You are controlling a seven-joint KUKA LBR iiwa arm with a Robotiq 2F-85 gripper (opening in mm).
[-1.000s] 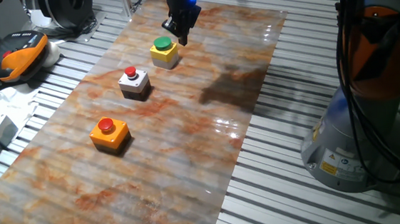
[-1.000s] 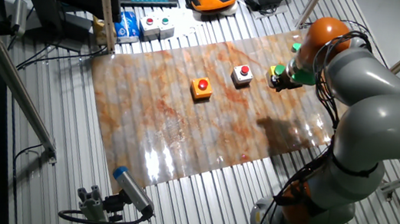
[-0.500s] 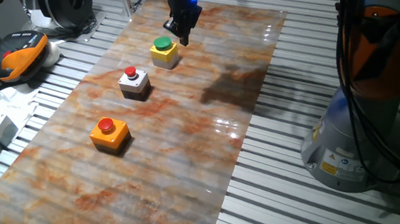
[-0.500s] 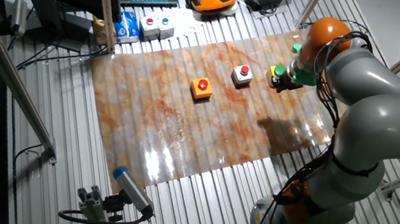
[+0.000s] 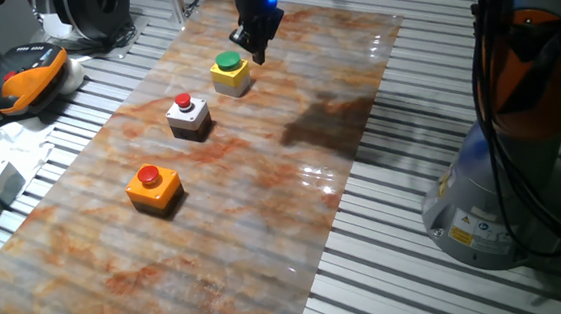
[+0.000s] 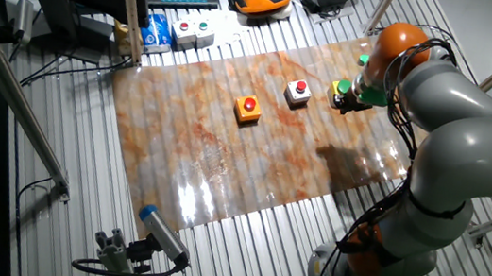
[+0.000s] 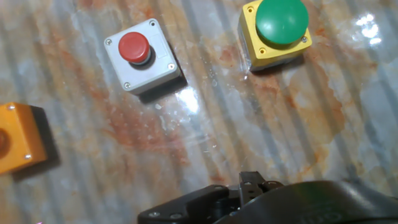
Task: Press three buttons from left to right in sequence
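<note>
End effector (image 6: 347, 101) just beside yellow btn box (image 6: 340, 90); grey (image 6: 298, 92), orange (image 6: 249, 109) apart.

A marbled, rust-streaked surface (image 5: 262, 178) carries three boxes in a line: yellow button box (image 5: 231, 73) nearest the far edge, grey-white button box (image 5: 188, 117) mid-line, orange button box (image 5: 154, 186) nearest the near edge.

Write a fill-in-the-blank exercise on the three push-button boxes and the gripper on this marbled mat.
1. The square yellow box carries a round ____ cap.
2. The grey-white box with a red cap sits between the yellow box and the ____ box with a red cap.
3. In the one fixed view, the black two-finger gripper hangs nearest the ____ box.
4. All three boxes rest on the marbled brown mat, set in a ____.

Missing words: green; orange; yellow; row
</note>
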